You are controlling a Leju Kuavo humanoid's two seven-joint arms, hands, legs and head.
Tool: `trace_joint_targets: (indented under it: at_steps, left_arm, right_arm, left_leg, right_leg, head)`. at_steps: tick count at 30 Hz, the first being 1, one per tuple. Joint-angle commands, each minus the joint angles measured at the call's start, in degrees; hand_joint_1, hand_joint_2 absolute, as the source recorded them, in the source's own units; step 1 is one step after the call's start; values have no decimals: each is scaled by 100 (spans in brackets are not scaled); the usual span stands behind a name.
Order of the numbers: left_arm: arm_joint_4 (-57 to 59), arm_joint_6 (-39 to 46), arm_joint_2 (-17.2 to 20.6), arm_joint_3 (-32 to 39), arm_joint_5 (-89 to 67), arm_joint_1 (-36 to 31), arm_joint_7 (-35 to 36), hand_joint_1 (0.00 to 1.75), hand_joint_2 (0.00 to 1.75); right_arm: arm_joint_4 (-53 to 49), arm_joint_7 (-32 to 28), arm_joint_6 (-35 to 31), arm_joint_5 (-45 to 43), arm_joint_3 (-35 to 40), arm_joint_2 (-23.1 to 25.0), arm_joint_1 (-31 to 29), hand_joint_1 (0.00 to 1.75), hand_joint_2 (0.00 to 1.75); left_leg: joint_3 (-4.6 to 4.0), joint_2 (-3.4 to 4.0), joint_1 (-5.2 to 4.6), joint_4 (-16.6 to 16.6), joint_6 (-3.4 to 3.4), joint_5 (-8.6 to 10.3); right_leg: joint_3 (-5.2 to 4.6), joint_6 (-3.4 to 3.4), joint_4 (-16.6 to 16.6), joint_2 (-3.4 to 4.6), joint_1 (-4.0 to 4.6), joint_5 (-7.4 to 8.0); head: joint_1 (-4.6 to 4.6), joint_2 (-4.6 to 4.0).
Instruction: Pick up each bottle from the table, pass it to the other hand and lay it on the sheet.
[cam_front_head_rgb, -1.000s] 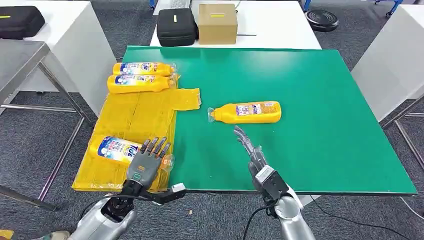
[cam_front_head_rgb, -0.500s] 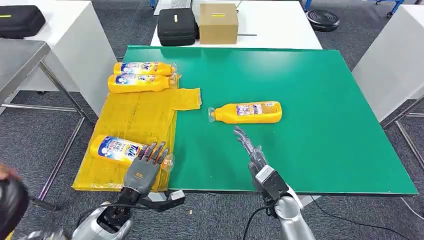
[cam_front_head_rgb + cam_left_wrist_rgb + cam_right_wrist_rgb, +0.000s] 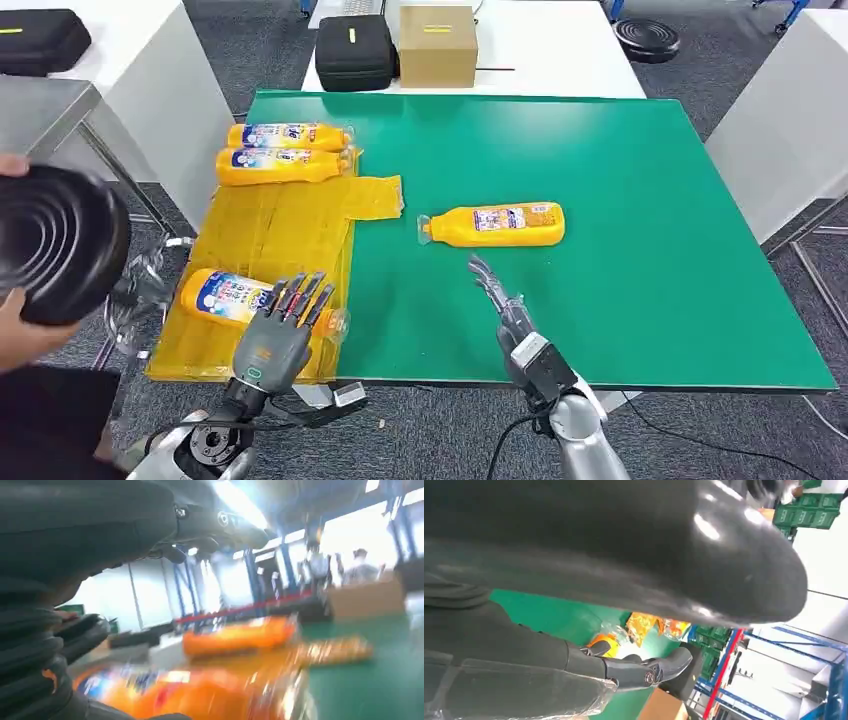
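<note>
1. A crinkled yellow plastic sheet point(image 3: 262, 240) covers the left strip of the green table point(image 3: 650, 200) and carries 3 orange plastic bottles lying on their sides: 2 far bottles point(image 3: 285, 137) point(image 3: 280, 166) side by side at its far end, and 1 near bottle point(image 3: 228, 297) at its near end.
2. A 4th orange bottle with a clear cap point(image 3: 495, 224) lies on the bare green surface, just right of the sheet's flap.
3. The labels are blue and white; "Tide" is partly readable on the near bottle, and the other print is too small to read.
4. The left hand point(image 3: 272, 340) hovers at the near bottle's cap end, fingers spread and holding nothing.
5. The right hand point(image 3: 503, 300) is empty, its fingers extended toward the 4th bottle but apart from it.
6. On a white table behind sit a black zipped case point(image 3: 355, 52) and a brown cardboard box point(image 3: 436, 45), both closed.
7. At left, a person's hand holds a black ribbed round object point(image 3: 55, 243).
</note>
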Motion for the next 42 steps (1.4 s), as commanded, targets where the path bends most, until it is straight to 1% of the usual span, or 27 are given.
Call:
trace_joint_targets:
  at_steps: [1, 3, 4, 5, 7, 10, 11, 12, 13, 14, 15, 16, 18, 19, 20, 21, 26, 30, 31, 32, 33, 35, 37, 39, 42]
  left_arm:
    - [-706, 454, -13, 448, 1, 160, -350, 0, 175]
    - [-759, 443, -68, 493, 1, 189, -406, 0, 175]
    - [-770, 655, -248, 690, 75, 250, -623, 0, 175]
    - [-677, 779, -393, 837, 306, 224, -876, 0, 175]
    - [-478, 1076, -602, 1032, 808, 125, -1213, 0, 175]
    - [-357, 1083, -655, 1096, 851, 47, -1284, 0, 175]
    - [-182, 1244, -815, 1253, 1942, -3, -1767, 0, 175]
    - [41, 1165, -908, 1431, 2355, -69, -1928, 0, 175]
    - [267, 1017, -1039, 1615, 3315, -165, -2380, 0, 175]
    - [763, 717, -1172, 1909, 4101, -369, -2751, 0, 175]
    - [1105, 559, -1263, 2087, 4546, -516, -3127, 0, 175]
    - [1430, 330, -1363, 2276, 5047, -642, -3434, 0, 175]
    - [1924, 184, -1470, 2396, 5332, -843, -3727, 0, 175]
    - [2027, 177, -1480, 2374, 5350, -887, -3771, 0, 175]
    - [2062, 274, -1512, 2395, 5437, -895, -3853, 0, 175]
    - [2054, 281, -1505, 2375, 5452, -891, -3859, 0, 175]
    - [2005, 277, -1498, 2365, 5452, -870, -3858, 0, 175]
    - [1983, 277, -1495, 2362, 5452, -861, -3857, 0, 175]
    - [1983, 277, -1495, 2362, 5452, -861, -3857, 0, 175]
    - [1945, 334, -1464, 2337, 5413, -848, -3791, 0, 175]
    - [1956, 378, -1464, 2358, 5485, -852, -3811, 0, 175]
    - [2076, 470, -1408, 2307, 5455, -884, -3854, 0, 175]
    - [2176, 435, -1406, 2286, 5507, -954, -3923, 0, 175]
    - [2324, 423, -1422, 2239, 5553, -1103, -3974, 0, 175]
    - [2525, 451, -1395, 2118, 5599, -1284, -3997, 0, 175]
  right_arm:
    - [-17, 42, -21, 50, -187, 55, 23, 0, 0]
    - [-30, 45, -20, 55, -182, 66, 38, 0, 0]
    - [-60, 50, -23, 62, -194, 80, 60, 0, 0]
    - [-71, 61, -30, 84, -194, 90, 72, 0, 0]
    - [-128, 125, -218, 258, -192, 99, 100, 0, 0]
    - [-136, 126, -224, 262, -191, 97, 102, 0, 0]
    - [-117, 272, -541, 547, -147, 56, 83, 0, 0]
    - [-58, 367, -688, 713, -122, 20, 44, 0, 0]
    - [52, 498, -911, 955, -66, -50, -41, 0, 0]
    - [297, 708, -1222, 1286, -52, -108, -225, 0, 0]
    - [553, 900, -1396, 1553, -19, -182, -422, 0, 0]
    - [856, 1059, -1614, 1821, -17, -235, -666, 0, 0]
    - [1698, 1360, -1884, 2247, -22, -397, -1316, 0, 0]
    - [2120, 1457, -2051, 2393, -57, -458, -1628, 0, 0]
    - [2580, 1496, -2082, 2471, -66, -556, -1978, 0, 0]
    - [2818, 1420, -2124, 2451, -72, -571, -2130, 0, 0]
    - [2818, 1394, -2161, 2460, -64, -550, -2088, 0, 0]
    - [2807, 1389, -2176, 2465, -59, -538, -2065, 0, 0]
    - [2807, 1389, -2176, 2465, -59, -538, -2065, 0, 175]
    - [2888, 1496, -2306, 2612, 12, -606, -2164, 0, 175]
    - [3215, 1517, -2285, 2616, 43, -675, -2391, 0, 175]
    - [3973, 1496, -2588, 2831, 206, -848, -2931, 0, 175]
    - [4396, 1419, -2621, 2876, 262, -927, -3305, 0, 175]
    - [4740, 1498, -2727, 3145, 457, -1011, -3664, 0, 175]
    - [4947, 1586, -2465, 3386, 670, -1062, -3910, 0, 175]
  left_leg:
    - [10, 9, 9, 3, -11, -10]
    - [12, 6, 9, 5, -11, -12]
    - [4, 1, 5, 2, -8, -5]
    - [14, 2, 11, 4, -13, -12]
    - [19, 4, 11, 4, -13, -14]
    - [5, -4, 5, 0, -7, -3]
    - [16, -4, 10, 4, -12, -10]
    - [9, -4, 3, -1, -7, -3]
    - [12, -1, 6, 0, -9, -5]
    - [23, -1, 10, -2, -13, -8]
    - [13, -3, 4, -3, -8, -1]
    - [19, -3, 7, -3, -11, -1]
    - [17, 6, 4, -6, -8, 4]
    - [23, 17, 9, -6, -11, 3]
    - [14, 21, 4, -5, -6, 3]
    - [20, 30, 8, -5, -8, 4]
    - [14, 4, 1, 1, 4, 14]
    - [18, 4, 3, 4, 1, 6]
    - [14, 5, 3, 5, 1, 7]
    - [23, 7, 8, 7, -3, 1]
    - [9, 5, 4, 7, 0, 6]
    - [-1, 14, 2, 10, 1, 7]
    - [-12, 19, -2, 8, 4, 11]
    - [-11, 25, 4, 18, -1, 5]
    - [-22, 3, -2, 12, 7, 19]
  right_leg:
    - [11, -10, -2, 5, 9, -6]
    - [12, -10, 0, 1, 10, -9]
    - [4, -7, -1, -3, 5, -5]
    - [15, -12, -1, -2, 12, -10]
    - [20, -12, -1, -1, 12, -11]
    - [6, -6, -4, -8, 6, -4]
    - [20, -11, -3, -10, 12, -10]
    - [10, -6, -4, -8, 4, -4]
    - [13, -8, -5, -5, 7, -4]
    - [25, -12, -8, -7, 11, -7]
    - [13, -8, -7, -8, 5, -2]
    - [21, -11, -10, -9, 9, 0]
    - [17, -8, -11, 3, 5, 6]
    - [24, -10, -17, 13, 10, 11]
    - [12, -6, -12, 17, 5, 12]
    - [17, -11, -17, 24, 9, 20]
    - [15, -16, -9, -4, 4, 14]
    - [19, -20, -4, -2, 6, 6]
    - [16, -18, -3, 0, 6, 7]
    - [25, -22, -3, 0, 12, 2]
    - [11, -18, -2, -1, 8, 7]
    - [-4, -17, 1, 6, 5, 11]
    - [-15, -14, 1, 12, 1, 16]
    - [-11, -19, 6, 16, 7, 15]
    - [-19, -15, 5, -3, 0, 16]
  head:
    - [2, 0]
    - [0, 0]
    - [2, 0]
    - [2, 0]
    - [2, 0]
    - [2, 0]
    - [0, 0]
    - [2, 0]
    - [2, 0]
    - [0, 0]
    - [2, 0]
    - [0, 0]
    - [2, 0]
    - [2, 0]
    - [-2, 0]
    - [2, 0]
    - [4, 0]
    - [0, 0]
    - [0, 0]
    - [0, -2]
    - [0, 0]
    - [0, 0]
    - [0, 0]
    - [0, 0]
    - [0, 0]
